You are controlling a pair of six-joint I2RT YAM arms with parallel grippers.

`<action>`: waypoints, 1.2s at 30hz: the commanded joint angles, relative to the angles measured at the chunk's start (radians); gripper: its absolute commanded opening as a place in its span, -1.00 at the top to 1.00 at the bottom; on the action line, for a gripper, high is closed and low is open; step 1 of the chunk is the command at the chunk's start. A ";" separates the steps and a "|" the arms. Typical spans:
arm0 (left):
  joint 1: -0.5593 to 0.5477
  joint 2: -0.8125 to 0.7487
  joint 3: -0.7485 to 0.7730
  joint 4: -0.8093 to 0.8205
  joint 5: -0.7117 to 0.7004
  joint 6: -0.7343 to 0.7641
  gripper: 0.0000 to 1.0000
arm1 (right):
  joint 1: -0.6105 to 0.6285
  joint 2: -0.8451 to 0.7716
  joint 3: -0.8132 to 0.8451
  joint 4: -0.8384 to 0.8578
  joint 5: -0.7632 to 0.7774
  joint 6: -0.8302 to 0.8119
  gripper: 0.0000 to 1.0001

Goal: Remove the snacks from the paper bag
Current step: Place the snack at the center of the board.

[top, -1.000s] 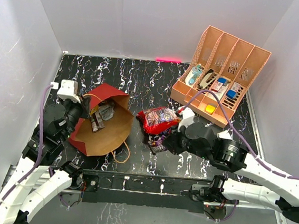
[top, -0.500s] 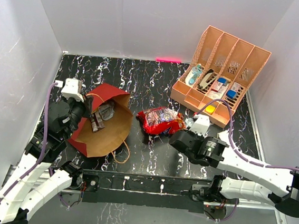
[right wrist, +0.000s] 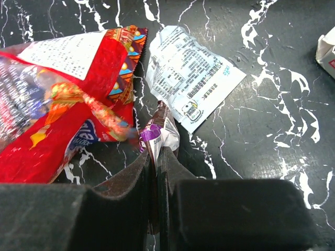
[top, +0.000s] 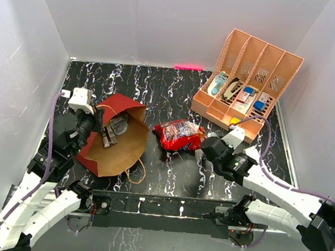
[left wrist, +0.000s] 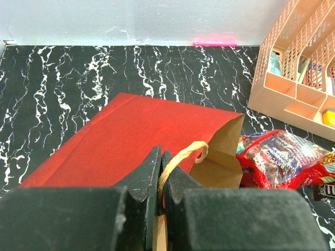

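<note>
Currently the paper bag (top: 122, 104) lies on its side on the black marbled table (top: 159, 89), at the left, with its brown mouth open and several small dark and silvery packets (top: 112, 129) showing inside. The left gripper (left wrist: 160, 157) is clamped on the bag's tan cord handle (left wrist: 180, 157) at the mouth edge. Just right of the bag, the large red packet (top: 178, 134) rests on the table. Beside its right edge, the right gripper (right wrist: 157, 151) pinches a small purple packet (right wrist: 159, 133), close to a white printed slip (right wrist: 188, 78). The peach organizer (top: 216, 109) stands at the far right.
</note>
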 commanded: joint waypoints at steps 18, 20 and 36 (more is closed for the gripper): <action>-0.003 -0.010 0.040 0.011 0.000 -0.003 0.98 | -0.214 -0.386 -0.153 -0.055 -0.040 0.176 -0.03; -0.004 -0.014 0.037 0.012 -0.005 -0.002 0.98 | -0.215 -0.433 -0.110 -0.079 0.003 0.134 -0.10; -0.006 -0.025 0.025 0.011 0.004 -0.009 0.98 | -0.214 -0.441 -0.157 0.341 -0.426 -0.366 -0.51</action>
